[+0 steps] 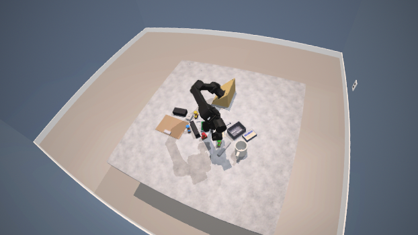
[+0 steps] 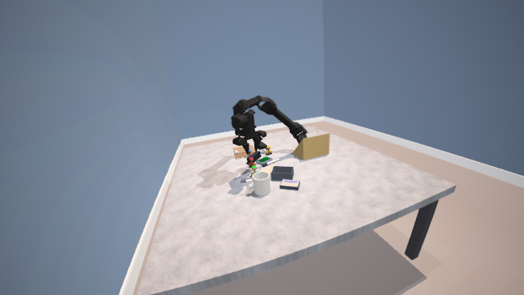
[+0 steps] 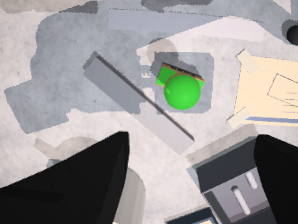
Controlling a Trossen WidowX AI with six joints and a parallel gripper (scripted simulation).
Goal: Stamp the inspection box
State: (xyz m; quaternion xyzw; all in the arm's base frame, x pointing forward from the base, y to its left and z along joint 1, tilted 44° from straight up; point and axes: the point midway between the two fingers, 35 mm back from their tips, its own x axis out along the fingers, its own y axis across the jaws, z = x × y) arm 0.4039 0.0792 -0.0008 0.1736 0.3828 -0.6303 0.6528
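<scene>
The arm reaches over the table, its jaws parted a little past halfway, with nothing held between them. The PASS stamp, green-knobbed with a green and wooden base, stands on the table, apart from the fingers. Just beside it a long grey bar lies at a slant. On the stamp's other side, the wrist view shows a cream card with taped corners and a box outline; whether the box bears a print is too small to tell. A dark open tray sits near the card, and a pale mug stands near the tray. The red-knobbed stamp and blue-knobbed stamp are farther along the table.
</scene>
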